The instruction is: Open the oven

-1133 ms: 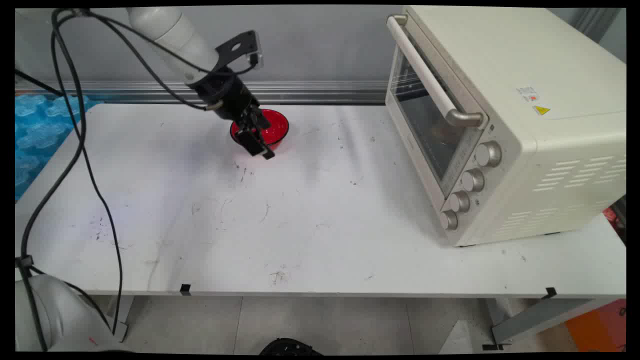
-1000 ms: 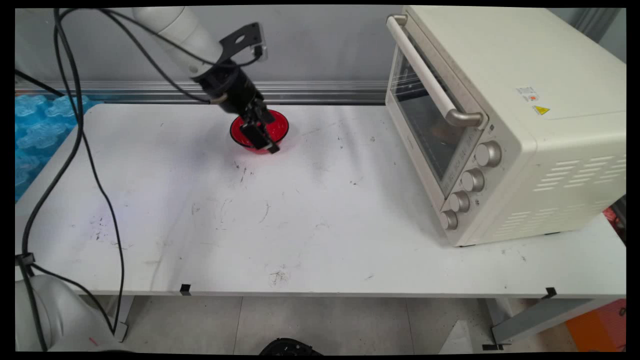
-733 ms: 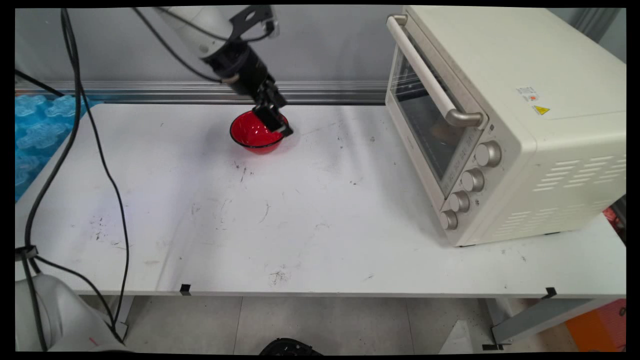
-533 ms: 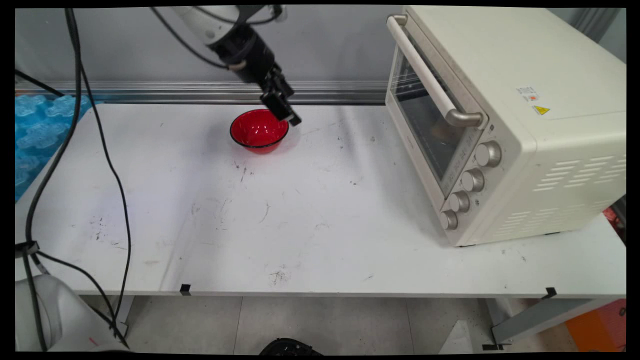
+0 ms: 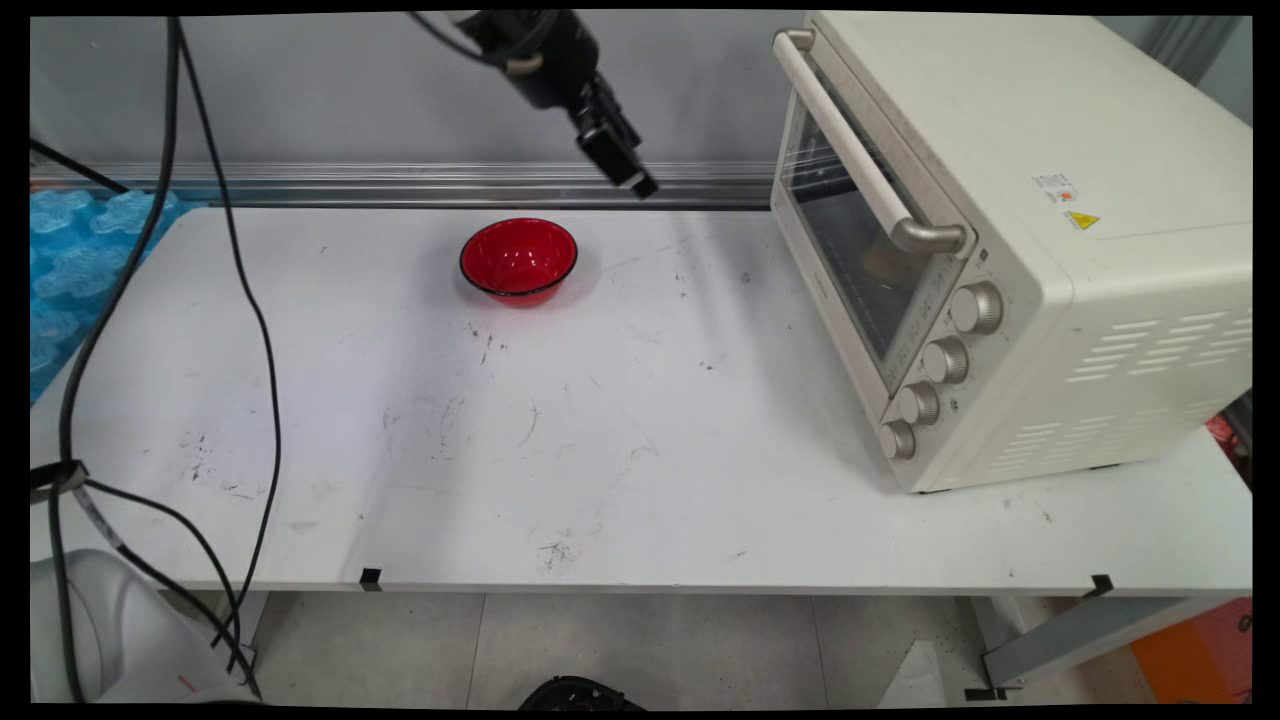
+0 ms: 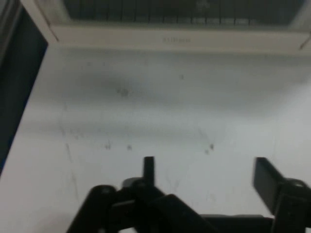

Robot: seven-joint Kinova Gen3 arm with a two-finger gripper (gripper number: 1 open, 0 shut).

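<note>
A red bowl (image 5: 518,259) with a dark rim sits empty on the white table (image 5: 620,430), toward the back. My gripper (image 5: 618,165) hangs high above the table's rear edge, up and to the right of the bowl and well apart from it. In the hand view the gripper (image 6: 206,172) is open, its two black fingers (image 6: 148,169) wide apart with nothing between them. That view looks across bare tabletop (image 6: 160,116) toward the lower front of the oven (image 6: 180,29).
A cream toaster oven (image 5: 1000,240) stands on the right side of the table, door shut, its long handle (image 5: 855,150) facing left and several knobs (image 5: 945,360) down its front. Black cables (image 5: 160,300) hang at the left. Blue padding (image 5: 70,260) lies beyond the left edge.
The gripper has risen from right over the red bowl and travelled up and to the right, toward the oven. The bowl has stayed where it was.
</note>
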